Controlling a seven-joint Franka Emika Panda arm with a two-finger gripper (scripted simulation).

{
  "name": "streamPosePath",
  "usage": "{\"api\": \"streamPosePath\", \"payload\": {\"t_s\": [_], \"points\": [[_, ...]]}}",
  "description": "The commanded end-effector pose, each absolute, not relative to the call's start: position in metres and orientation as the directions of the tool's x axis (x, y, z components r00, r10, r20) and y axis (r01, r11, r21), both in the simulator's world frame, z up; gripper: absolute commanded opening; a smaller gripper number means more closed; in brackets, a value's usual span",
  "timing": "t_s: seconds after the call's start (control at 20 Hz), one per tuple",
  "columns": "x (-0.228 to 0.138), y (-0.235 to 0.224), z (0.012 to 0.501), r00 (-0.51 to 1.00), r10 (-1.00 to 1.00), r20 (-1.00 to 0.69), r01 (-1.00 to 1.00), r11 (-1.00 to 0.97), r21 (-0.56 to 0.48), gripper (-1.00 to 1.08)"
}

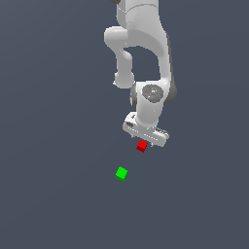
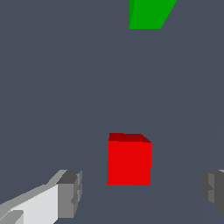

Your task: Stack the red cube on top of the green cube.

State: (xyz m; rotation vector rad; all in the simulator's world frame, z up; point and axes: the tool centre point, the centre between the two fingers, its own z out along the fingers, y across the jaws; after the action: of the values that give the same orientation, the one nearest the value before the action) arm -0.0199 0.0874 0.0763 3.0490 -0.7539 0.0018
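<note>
Your work surface (image 1: 53, 194) is a flat, plain slate-grey floor that fills both views from edge to edge; you get no walls, no horizon and no table edge, so nothing more of the room can be told.

Your white Franka arm (image 1: 143, 44) reaches down from the top of the exterior view, and its white two-finger gripper (image 1: 146, 137) hangs low over the floor. In the wrist view you see the two grey fingertip pads (image 2: 70, 194) set wide apart, with clear gaps between each pad and the cube. The jaws stand spread and grasp nothing.

The small bright-red plain cube (image 1: 141, 146) lies directly under the gripper, between the fingers; in the wrist view (image 2: 129, 162) it lies nearer to the pad on the white finger than to the other pad, touching neither. It rests flat on the floor. As a cube it has no long axis; in the wrist view, the face you see looks roughly square to the line between the pads, with only a slight skew.

The small bright-green plain cube (image 1: 121, 173) of the same size sits on the floor apart from the gripper, toward the exterior view's left and lower in that view than the red one. In the wrist view it (image 2: 151, 14) is cut by the frame edge, beyond the red cube, and its sides look turned a little relative to the red cube's.
</note>
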Motion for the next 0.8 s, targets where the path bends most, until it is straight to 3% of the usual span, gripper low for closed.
{"api": "streamPosePath", "payload": {"t_s": [0.0,0.75], "points": [[-0.020,0.090,0.072,0.875,-0.485,0.001,-0.485,-0.875,0.000,1.00],[-0.020,0.091,0.049,0.869,-0.495,0.000,-0.495,-0.869,0.000,1.00]]}}
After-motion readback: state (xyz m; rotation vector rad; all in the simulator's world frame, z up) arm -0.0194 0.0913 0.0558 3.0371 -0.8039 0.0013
